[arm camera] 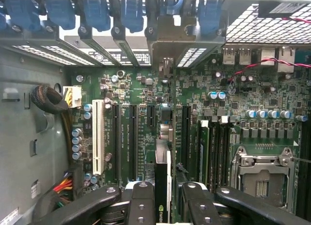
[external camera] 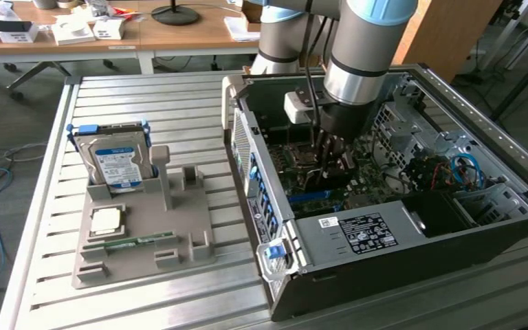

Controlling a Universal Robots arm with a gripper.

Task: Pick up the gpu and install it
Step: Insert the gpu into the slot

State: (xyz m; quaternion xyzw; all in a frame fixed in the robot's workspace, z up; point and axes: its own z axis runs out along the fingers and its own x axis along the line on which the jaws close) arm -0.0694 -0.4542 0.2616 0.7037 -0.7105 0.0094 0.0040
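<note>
Worktop: bare ribbed metal slats, dull silver sheen.
Parts holder: matt grey plastic, smooth.
Hard drive: silver metal body with a glossy blue-and-white paper label.
Computer case: dark matt sheet metal, with perforated panels inside.
Motherboard: green lacquered board, faint gloss, shiny metal capacitor tops.
End effector: smooth black fingers, semi-gloss, with small bright screws.
Graphics card: dark matt edge, printed logo.
</note>
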